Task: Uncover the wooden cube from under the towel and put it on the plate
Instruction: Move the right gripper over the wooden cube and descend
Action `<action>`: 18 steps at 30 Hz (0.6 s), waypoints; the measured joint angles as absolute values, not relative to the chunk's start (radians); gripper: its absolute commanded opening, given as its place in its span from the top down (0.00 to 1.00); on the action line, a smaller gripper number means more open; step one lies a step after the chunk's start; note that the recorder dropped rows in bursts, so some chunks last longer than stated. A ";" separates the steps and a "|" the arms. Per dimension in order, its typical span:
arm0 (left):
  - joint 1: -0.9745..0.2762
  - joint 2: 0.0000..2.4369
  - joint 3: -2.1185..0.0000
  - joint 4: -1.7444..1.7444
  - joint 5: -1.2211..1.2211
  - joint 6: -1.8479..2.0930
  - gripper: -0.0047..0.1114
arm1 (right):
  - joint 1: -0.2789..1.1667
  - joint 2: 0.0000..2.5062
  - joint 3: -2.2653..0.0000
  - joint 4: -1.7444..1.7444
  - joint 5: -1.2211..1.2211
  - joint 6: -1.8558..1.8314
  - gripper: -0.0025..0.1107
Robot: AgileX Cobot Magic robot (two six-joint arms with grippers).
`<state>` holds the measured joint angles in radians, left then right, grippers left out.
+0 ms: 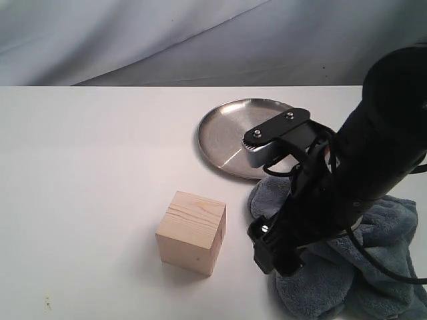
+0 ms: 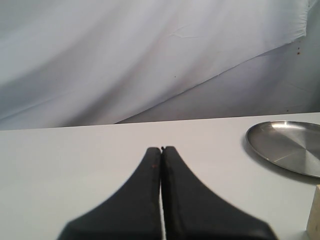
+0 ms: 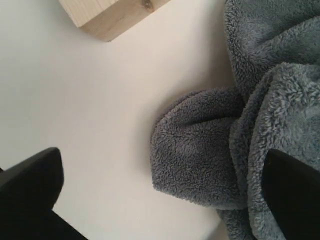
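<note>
The wooden cube (image 1: pixel 191 232) stands uncovered on the white table, in front of the plate (image 1: pixel 223 130), which holds nothing. The blue-grey towel (image 1: pixel 377 267) lies bunched to the cube's right. My right gripper (image 1: pixel 273 252) hangs low over the towel's near edge, between cube and towel. In the right wrist view this gripper (image 3: pixel 162 195) is open, with a towel fold (image 3: pixel 200 145) and bare table between its fingers and a cube corner (image 3: pixel 107 15) beyond. My left gripper (image 2: pixel 161 150) is shut on nothing; the plate (image 2: pixel 287 145) and a sliver of the cube (image 2: pixel 315 212) show off to its side.
A pale draped backdrop (image 1: pixel 167 40) rises behind the table's far edge. Bare white tabletop (image 1: pixel 80 187) stretches left of the cube. The right arm's black body (image 1: pixel 380 147) leans over the towel and hides part of the plate's rim.
</note>
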<state>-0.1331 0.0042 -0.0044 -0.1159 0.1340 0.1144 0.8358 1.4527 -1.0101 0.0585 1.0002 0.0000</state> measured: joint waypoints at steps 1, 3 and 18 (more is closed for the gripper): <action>-0.133 0.004 -0.004 -0.116 0.134 0.114 0.96 | 0.836 1.453 -1.010 0.057 1.000 0.006 0.10; -0.133 0.004 -0.004 -0.116 0.134 0.114 0.96 | 0.836 1.453 -1.010 0.056 1.000 0.022 0.10; -0.133 0.004 -0.004 -0.116 0.134 0.114 0.96 | 0.836 1.455 -1.010 0.203 0.819 -0.204 0.10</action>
